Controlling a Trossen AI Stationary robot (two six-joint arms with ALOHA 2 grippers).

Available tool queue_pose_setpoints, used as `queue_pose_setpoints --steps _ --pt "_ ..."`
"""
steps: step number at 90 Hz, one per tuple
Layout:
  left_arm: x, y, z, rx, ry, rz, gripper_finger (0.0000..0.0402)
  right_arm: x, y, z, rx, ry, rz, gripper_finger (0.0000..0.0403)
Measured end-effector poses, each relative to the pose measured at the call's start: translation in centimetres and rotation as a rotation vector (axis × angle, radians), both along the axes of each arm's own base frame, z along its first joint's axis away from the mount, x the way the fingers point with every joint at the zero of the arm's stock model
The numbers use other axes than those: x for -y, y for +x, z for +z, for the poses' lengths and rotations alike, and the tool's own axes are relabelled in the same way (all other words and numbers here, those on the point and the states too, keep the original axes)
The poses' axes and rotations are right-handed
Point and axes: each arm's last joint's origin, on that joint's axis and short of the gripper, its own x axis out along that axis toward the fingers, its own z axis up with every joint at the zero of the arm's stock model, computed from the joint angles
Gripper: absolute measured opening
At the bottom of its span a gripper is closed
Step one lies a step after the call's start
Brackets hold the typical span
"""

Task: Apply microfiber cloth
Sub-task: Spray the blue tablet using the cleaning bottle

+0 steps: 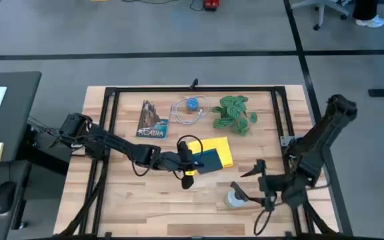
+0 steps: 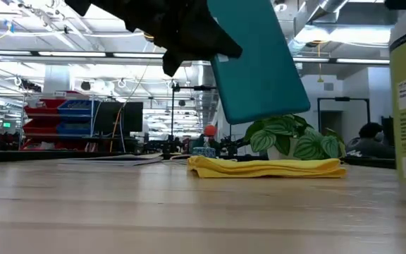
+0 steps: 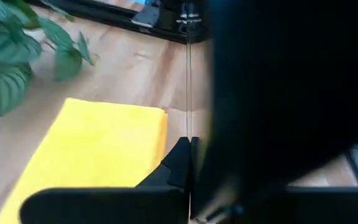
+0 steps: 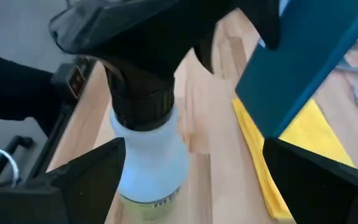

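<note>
Holding the tablet [image 2: 258,60] clamped and tilted in the air, the left gripper [image 1: 187,160] hangs directly over the flat yellow cloth [image 1: 217,150] mid-table, nearer than the right gripper [image 1: 249,183], open beside the spray bottle [image 4: 148,146].

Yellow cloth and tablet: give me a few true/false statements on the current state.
1. The microfiber cloth lies flat on the table. True.
2. The left gripper holds the teal-backed tablet lifted off the table. True.
3. The tablet rests flat on the cloth. False: it hangs tilted in the air above it.
4. The right gripper is shut on the cloth. False: it is open around a spray bottle.
5. The plant stands on the cloth. False: it stands beside it.
</note>
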Motion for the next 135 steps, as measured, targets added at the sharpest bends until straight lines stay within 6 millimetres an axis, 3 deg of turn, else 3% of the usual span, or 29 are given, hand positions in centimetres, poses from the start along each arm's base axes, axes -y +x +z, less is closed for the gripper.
queue_pose_setpoints --steps 37,72,106,118,135 --pt "-3.3 0.5 -0.2 -0.012 -0.049 0.15 0.0009 0.0 3.4 -0.7 0.073 -0.032 0.06 0.0367" --pt "-3.4 0.4 -0.4 -0.025 -0.065 0.168 0.0009 -0.5 4.4 -0.6 0.158 -0.044 0.025 0.0364" --pt "-3.4 0.4 -0.3 0.006 -0.16 0.246 0.0009 -0.3 4.6 -0.6 0.159 0.013 -0.023 0.0322" --pt "-3.0 0.8 0.6 0.028 -0.176 0.23 0.0009 -0.3 4.6 -0.6 0.159 0.016 -0.024 0.0317" --pt "-1.9 1.8 3.6 0.076 -0.152 0.149 0.0009 -0.3 4.6 -0.6 0.159 0.016 -0.024 0.0317"
